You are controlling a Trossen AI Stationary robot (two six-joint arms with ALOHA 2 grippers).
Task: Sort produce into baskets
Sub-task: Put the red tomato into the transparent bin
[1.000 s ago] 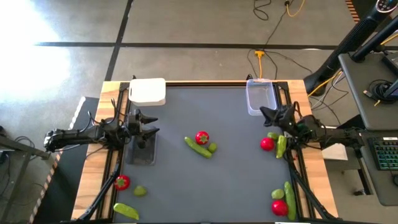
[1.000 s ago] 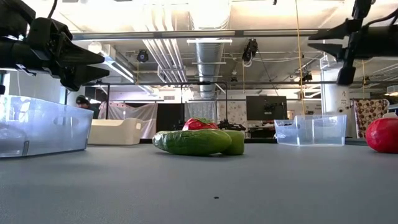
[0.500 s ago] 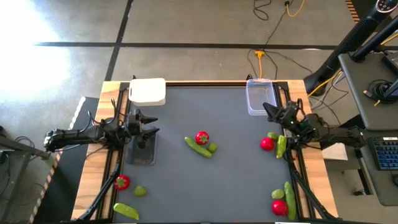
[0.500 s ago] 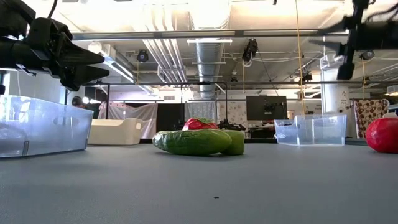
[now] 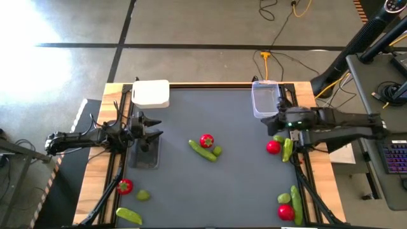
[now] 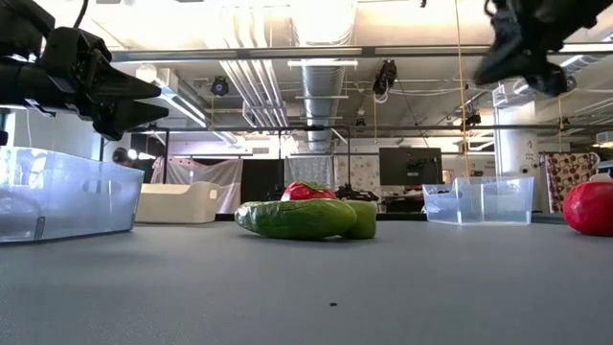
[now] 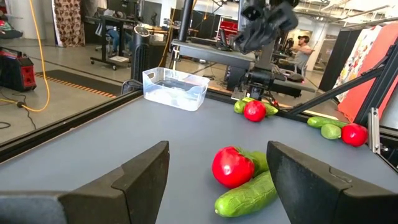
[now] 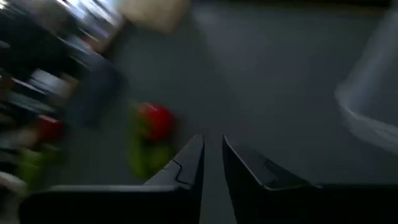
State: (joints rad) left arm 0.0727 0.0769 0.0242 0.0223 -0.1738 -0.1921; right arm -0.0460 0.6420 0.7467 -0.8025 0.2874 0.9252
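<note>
1. Right gripper (image 5: 275, 119) has swung inward over the mat beside the clear tub (image 5: 264, 100); fingers nearly closed, holding nothing.
2. Left gripper (image 5: 154, 128) hangs wide open above the grey tray (image 5: 145, 157).
3. Nothing sorted yet: tomato (image 5: 206, 140), pod (image 5: 202, 151) sit mid-table.

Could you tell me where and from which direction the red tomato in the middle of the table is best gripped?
Probably from straight above, closing across the round body of the red tomato below its green top. A green pod and a small green ball lie against its near side, so set the fingers left and right, where the mat is bare.
</note>
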